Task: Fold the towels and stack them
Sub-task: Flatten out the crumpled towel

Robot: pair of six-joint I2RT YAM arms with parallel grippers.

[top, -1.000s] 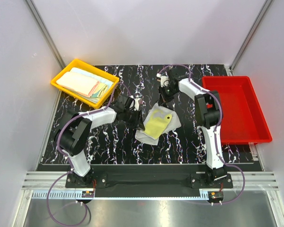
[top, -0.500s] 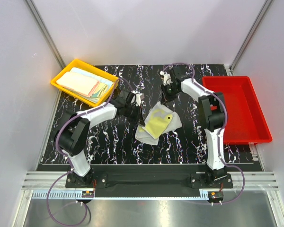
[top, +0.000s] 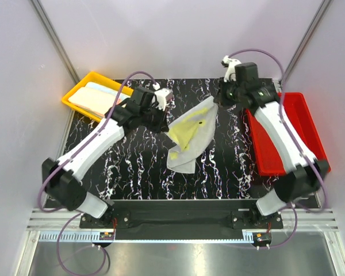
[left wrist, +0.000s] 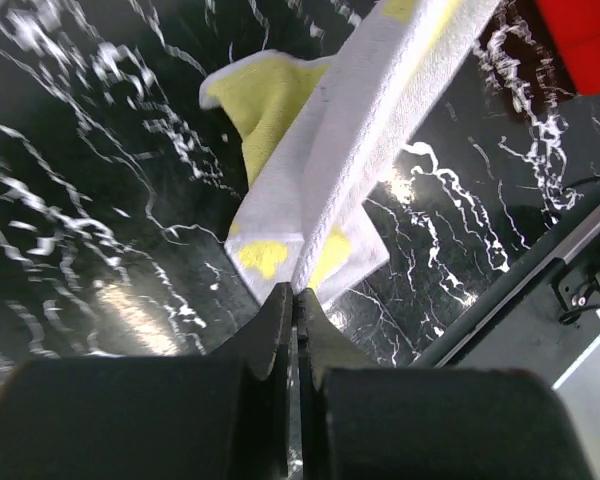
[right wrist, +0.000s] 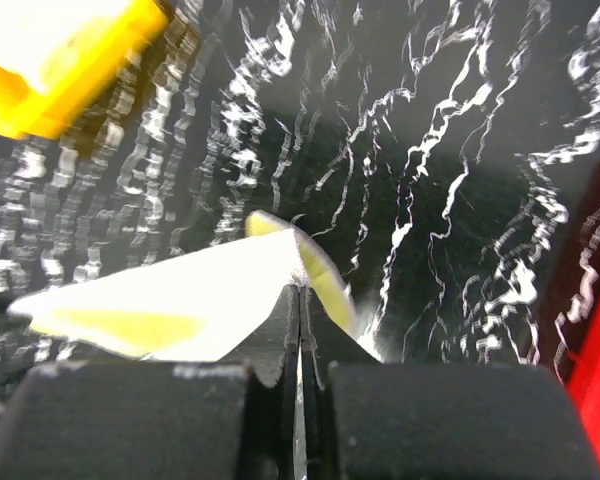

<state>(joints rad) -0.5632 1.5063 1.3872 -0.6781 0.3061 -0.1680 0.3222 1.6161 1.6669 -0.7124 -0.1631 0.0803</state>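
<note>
Aloft, a pale yellow-and-white towel (top: 190, 129) stretches between two claws over the black marbled surface (top: 132, 167).

The left claw (top: 167, 123) and right claw (top: 217, 99) are each pressed together, pinching one end of the towel's upper edge; its lower end trails down to the surface midway between the arms. Bare surface lies open on either side. A yellow tray (top: 80, 85) of folded towels (top: 95, 98) sits at the far left corner, partly covered by the left arm; the right arm crosses the red tray (top: 305, 123). Pale walls enclose the cell.
</note>
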